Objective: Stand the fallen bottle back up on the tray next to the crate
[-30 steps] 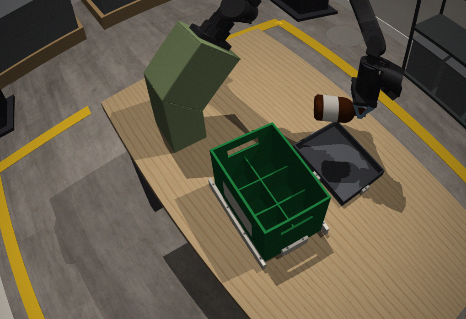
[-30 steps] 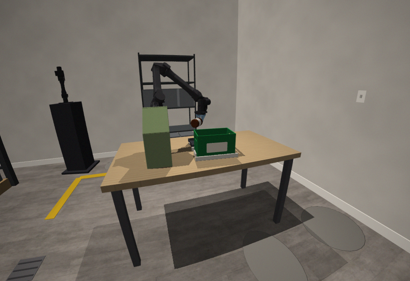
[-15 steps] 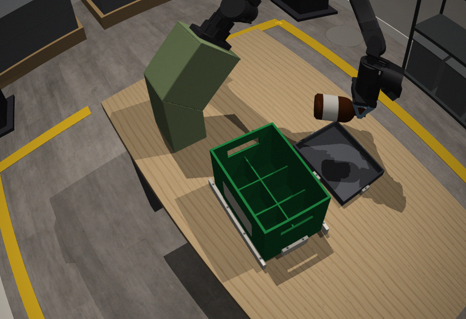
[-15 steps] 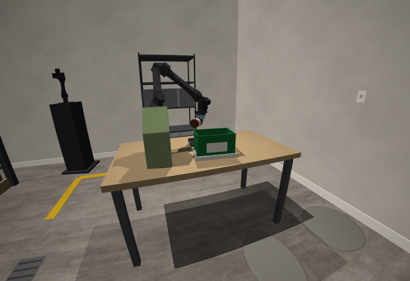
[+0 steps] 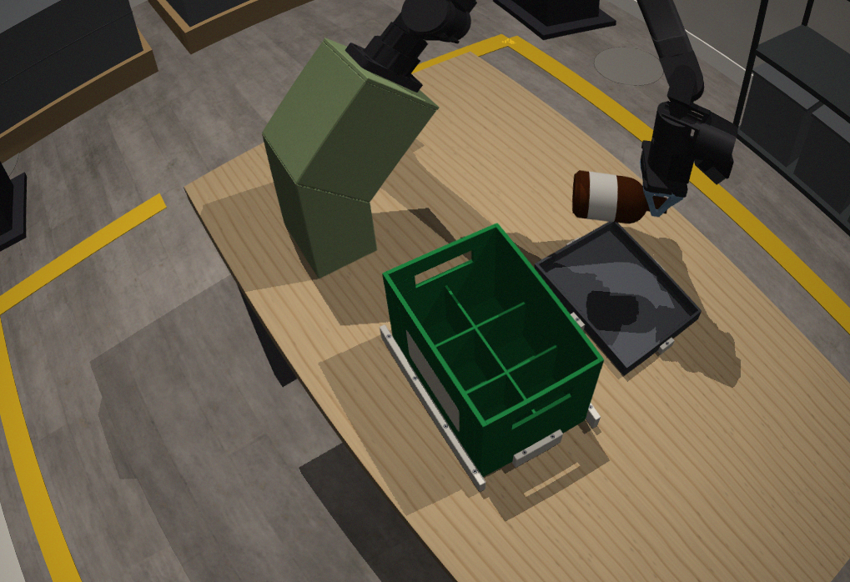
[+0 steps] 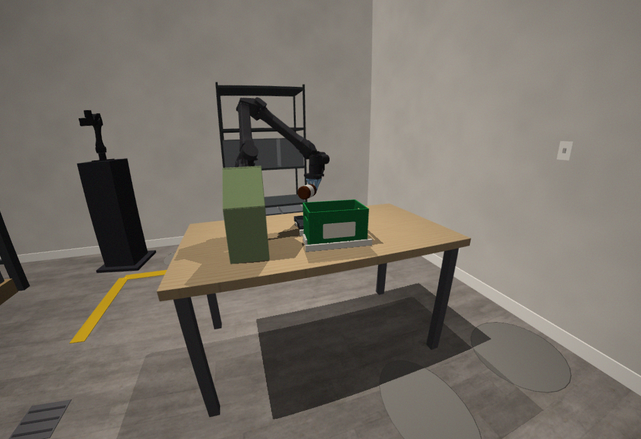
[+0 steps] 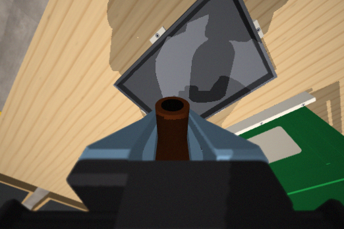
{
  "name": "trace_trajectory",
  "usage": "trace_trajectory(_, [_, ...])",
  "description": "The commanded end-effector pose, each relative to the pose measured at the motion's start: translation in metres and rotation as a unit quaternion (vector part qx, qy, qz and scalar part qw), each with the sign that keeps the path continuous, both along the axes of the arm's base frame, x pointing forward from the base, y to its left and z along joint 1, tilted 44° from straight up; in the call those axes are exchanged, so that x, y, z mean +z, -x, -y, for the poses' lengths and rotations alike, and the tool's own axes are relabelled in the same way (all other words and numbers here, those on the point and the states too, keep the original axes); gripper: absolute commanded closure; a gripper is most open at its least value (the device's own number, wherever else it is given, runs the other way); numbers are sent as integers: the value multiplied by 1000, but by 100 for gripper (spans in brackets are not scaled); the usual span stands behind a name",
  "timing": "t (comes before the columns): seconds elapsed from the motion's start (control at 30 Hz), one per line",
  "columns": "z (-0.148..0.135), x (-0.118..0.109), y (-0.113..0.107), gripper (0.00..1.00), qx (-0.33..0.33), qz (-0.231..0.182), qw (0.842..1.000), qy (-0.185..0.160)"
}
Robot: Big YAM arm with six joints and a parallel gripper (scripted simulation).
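A brown bottle [image 5: 607, 197] with a white label hangs in the air above the far end of the dark grey tray [image 5: 618, 298]. It is close to level, its base toward the crate side. My gripper [image 5: 659, 201] is shut on the bottle's neck [image 7: 172, 129]. In the wrist view the open mouth of the neck sticks out between my blue fingers, with the empty tray [image 7: 200, 64] below. In the exterior view the bottle [image 6: 305, 192] hangs just above the back left corner of the crate.
A green crate [image 5: 490, 346] with divided compartments stands on a white base right beside the tray. A tall olive-green box [image 5: 333, 161] stands at the far left of the table. A dark shelf [image 6: 261, 147] stands behind the table.
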State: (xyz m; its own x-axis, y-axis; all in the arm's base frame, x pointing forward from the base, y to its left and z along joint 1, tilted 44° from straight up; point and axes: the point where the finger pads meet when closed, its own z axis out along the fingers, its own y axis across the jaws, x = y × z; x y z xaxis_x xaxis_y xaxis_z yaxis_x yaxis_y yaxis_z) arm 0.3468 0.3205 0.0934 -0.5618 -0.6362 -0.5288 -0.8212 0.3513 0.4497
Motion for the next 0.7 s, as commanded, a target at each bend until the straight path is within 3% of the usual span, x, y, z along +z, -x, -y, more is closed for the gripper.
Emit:
trace_trajectory(0.0, [5,27,-25,100,-20,24,999,-13])
trace_trajectory(0.43, [5,27,-25,100,-25,19,999,-12])
trace_trajectory(0.67, [5,27,-25,100,-52,-6,999,-10])
